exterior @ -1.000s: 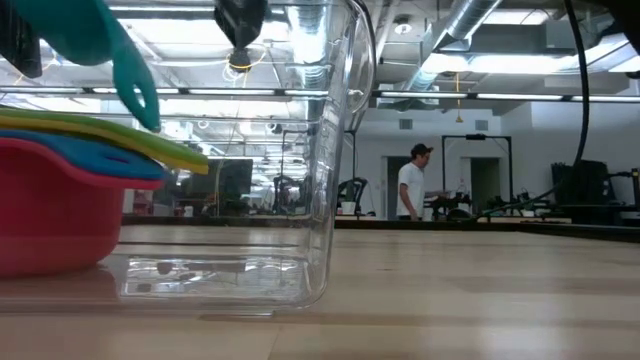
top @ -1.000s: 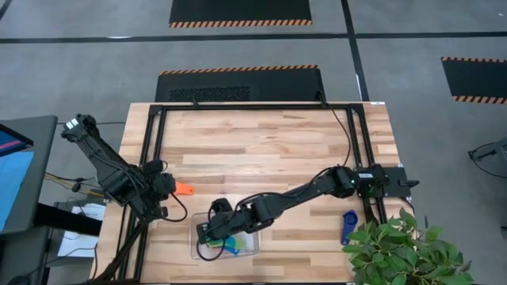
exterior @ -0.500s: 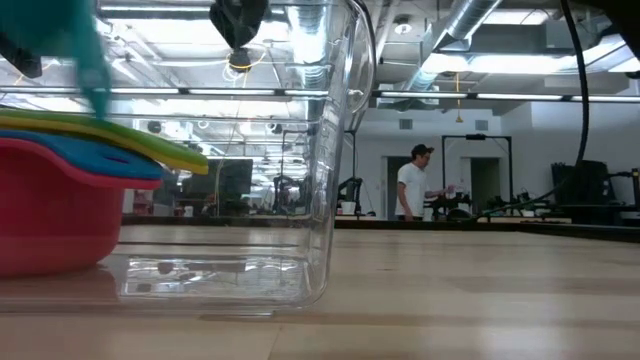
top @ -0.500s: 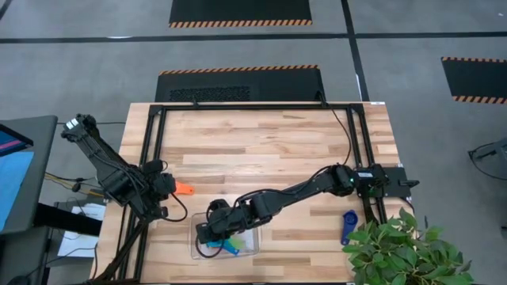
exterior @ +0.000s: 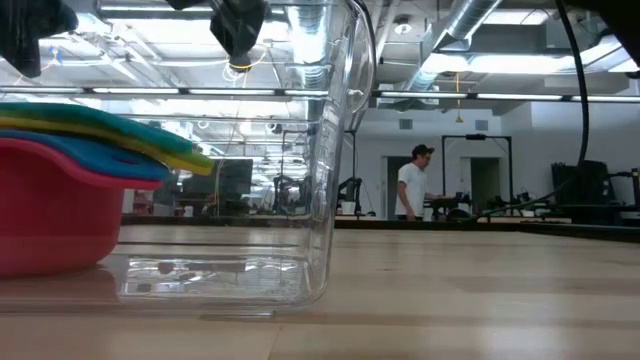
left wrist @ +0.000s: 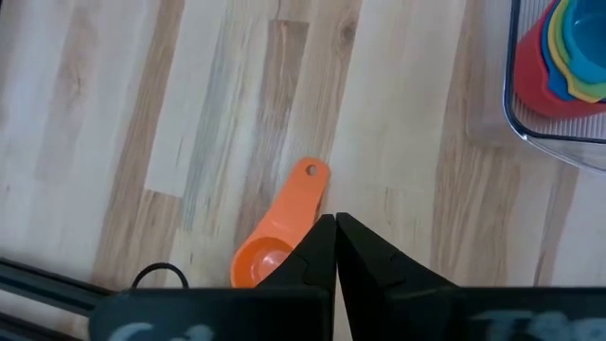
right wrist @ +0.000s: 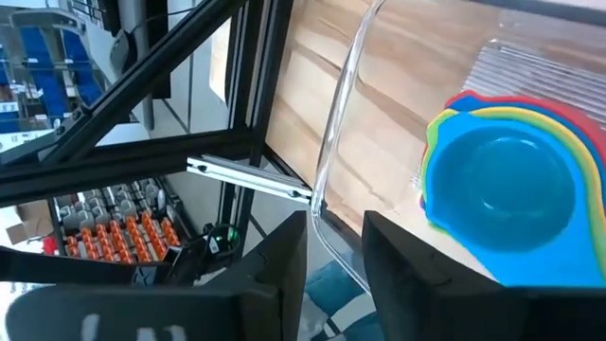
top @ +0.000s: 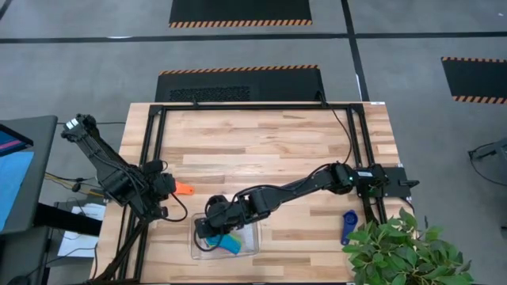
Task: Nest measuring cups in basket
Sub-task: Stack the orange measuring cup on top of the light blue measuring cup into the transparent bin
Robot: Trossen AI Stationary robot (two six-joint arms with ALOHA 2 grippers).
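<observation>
Right pincer [top: 207, 229] hangs over the left end of the clear basket [top: 252, 247] at the near edge of the bench [top: 261, 142], its fingers [right wrist: 284, 275] apart with the basket's wall showing between them and nothing held. Inside the basket sits a nested stack of measuring cups [right wrist: 502, 194] — red at the bottom, then yellow and green rims, with a light blue cup [right wrist: 500, 182] on top. Seen from bench level, the stack [exterior: 70, 190] fills the basket's left part, handles fanned out to the right. Left pincer [left wrist: 334, 248] is over by the bench's left edge, fingers pressed together on nothing, with the orange cup [left wrist: 279, 232] lying on the wood just beside its tips. A dark blue cup [top: 347, 226] lies well apart from the rest — on the bench by its right edge, near a potted plant [top: 404, 253]. Far off in the room a person [exterior: 412, 182] stands.
</observation>
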